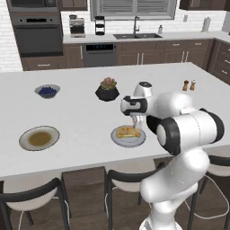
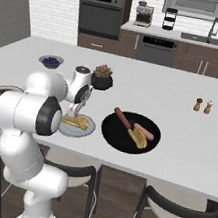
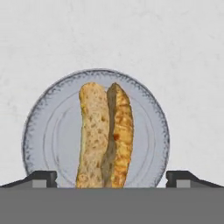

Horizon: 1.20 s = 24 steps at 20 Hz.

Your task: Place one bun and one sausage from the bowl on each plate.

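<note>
A golden bun (image 3: 105, 135) lies lengthwise on the light grey plate (image 3: 48, 131) near the island's front edge. Directly above it hangs my gripper (image 3: 111, 179), open, its fingertips (image 3: 41, 178) standing wide on either side of the bun without touching it. From the base views the gripper (image 1: 135, 122) (image 2: 74, 112) points down over that plate (image 1: 117, 140) (image 2: 88, 128). To its right the black bowl (image 2: 112, 132) holds two sausages (image 2: 123, 118) (image 2: 146, 132) and another bun (image 2: 137, 137). The beige-rimmed plate (image 1: 39, 138) with the olive-brown centre lies bare, far to the left.
A small grey bowl of blue berries (image 1: 47, 91) and a black plant pot (image 1: 107, 90) stand farther back on the island. Salt and pepper shakers (image 1: 189, 85) are at the back right. Dark stools (image 1: 31, 197) line the front edge.
</note>
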### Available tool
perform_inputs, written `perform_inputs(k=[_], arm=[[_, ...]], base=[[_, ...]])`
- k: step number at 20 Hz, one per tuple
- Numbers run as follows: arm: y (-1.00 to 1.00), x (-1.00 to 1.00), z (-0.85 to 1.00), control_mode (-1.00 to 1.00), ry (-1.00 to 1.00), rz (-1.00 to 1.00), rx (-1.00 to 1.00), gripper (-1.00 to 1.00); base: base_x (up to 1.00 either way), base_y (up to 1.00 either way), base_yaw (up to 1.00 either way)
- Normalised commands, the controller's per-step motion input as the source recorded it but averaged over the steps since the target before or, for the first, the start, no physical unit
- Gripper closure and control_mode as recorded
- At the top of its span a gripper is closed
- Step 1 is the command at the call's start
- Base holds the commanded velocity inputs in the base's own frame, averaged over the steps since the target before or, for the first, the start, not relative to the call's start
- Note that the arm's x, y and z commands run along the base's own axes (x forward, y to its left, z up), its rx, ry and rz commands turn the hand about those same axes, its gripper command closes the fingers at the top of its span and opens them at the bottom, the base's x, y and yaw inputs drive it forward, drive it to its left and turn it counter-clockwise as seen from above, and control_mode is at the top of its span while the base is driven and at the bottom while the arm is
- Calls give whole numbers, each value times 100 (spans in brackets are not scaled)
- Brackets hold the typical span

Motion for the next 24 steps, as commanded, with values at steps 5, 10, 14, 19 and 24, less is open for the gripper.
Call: perform_inputs(k=[5, 10, 14, 19, 24], arm=[[-91, -62, 9, -100, -1, -20, 0, -100], [-78, -8, 1, -100, -1, -26, -1, -100], [-56, 25, 27, -100, 0, -15, -1, -100], [-51, 44, 4, -100, 0, -10, -1, -100], [-37, 36, -14, -100, -14, -8, 0, -100]], base=[[0, 0, 0], [0, 0, 0], [0, 0, 0], [0, 0, 0], [0, 0, 0]])
